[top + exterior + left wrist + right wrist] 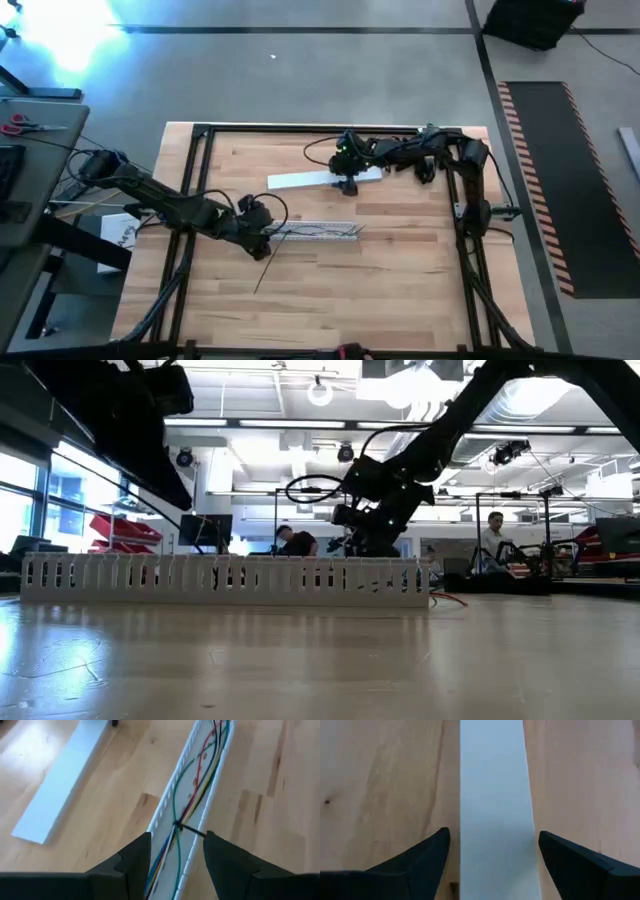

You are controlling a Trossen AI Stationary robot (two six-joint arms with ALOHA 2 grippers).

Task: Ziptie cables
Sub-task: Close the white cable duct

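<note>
grey floor [330, 70], striped mat [545, 180], ceiling lights [320, 390], windows [30, 500]

Pale wooden table [400, 260], smooth finish

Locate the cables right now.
The cables lie inside the white slotted channel mid-table in the high view, at the open left gripper, nearer than the flat cover strip.

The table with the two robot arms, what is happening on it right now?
The left gripper is open over one end of the white slotted channel, with one finger on each side of it. The cables lie inside the channel, and a dark zip tie already wraps them near the fingers. The right gripper is open too, straddling the flat white cover strip, which lies apart from the channel. Nothing is gripped.
</note>
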